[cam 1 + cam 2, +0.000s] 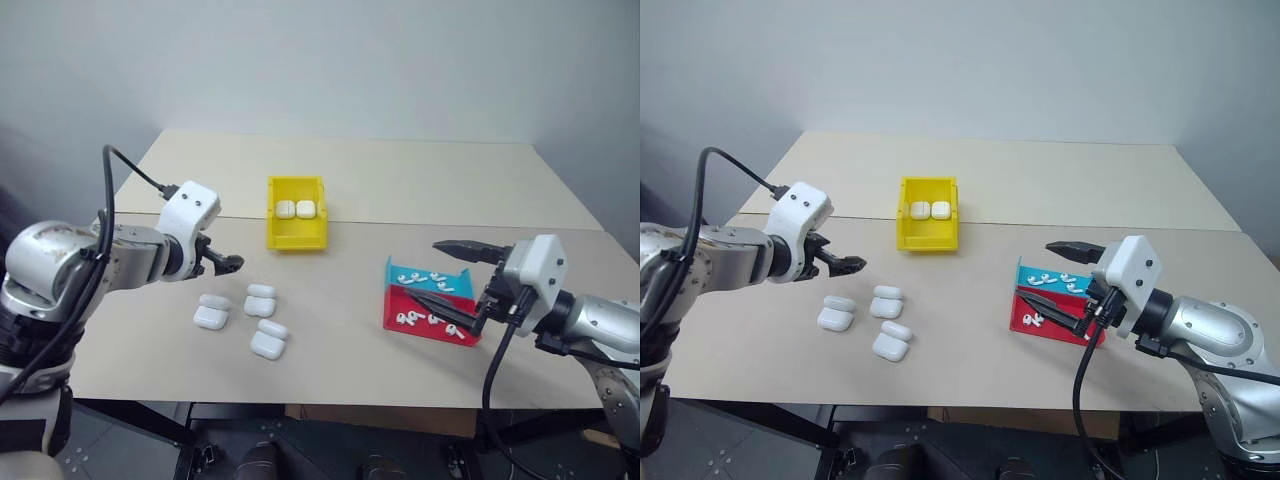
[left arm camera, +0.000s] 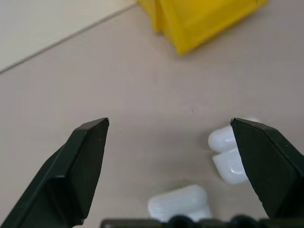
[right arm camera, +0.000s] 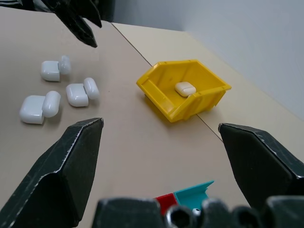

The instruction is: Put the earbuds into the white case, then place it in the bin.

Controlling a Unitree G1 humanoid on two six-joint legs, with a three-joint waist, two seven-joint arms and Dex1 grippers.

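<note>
Yellow bin (image 1: 296, 228) holding two cases (image 1: 296, 209), three open cases (image 1: 243, 318) nearby

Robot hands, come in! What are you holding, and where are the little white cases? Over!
Both grippers open, holding nothing: left gripper, right gripper. Three open white cases on the table, two closed in the yellow bin. Nothing in the way.

L claw (image 1: 228, 263) agape, R claw (image 1: 447, 277) agape

On the table lie 3 open white cases (image 1: 262, 299), with 2 closed ones (image 1: 296, 209) inside the 1 yellow bin (image 1: 296, 237). 1 teal tray (image 1: 403, 273) and 1 red tray (image 1: 395, 307) hold several earbuds (image 1: 437, 278), too small to count.
</note>
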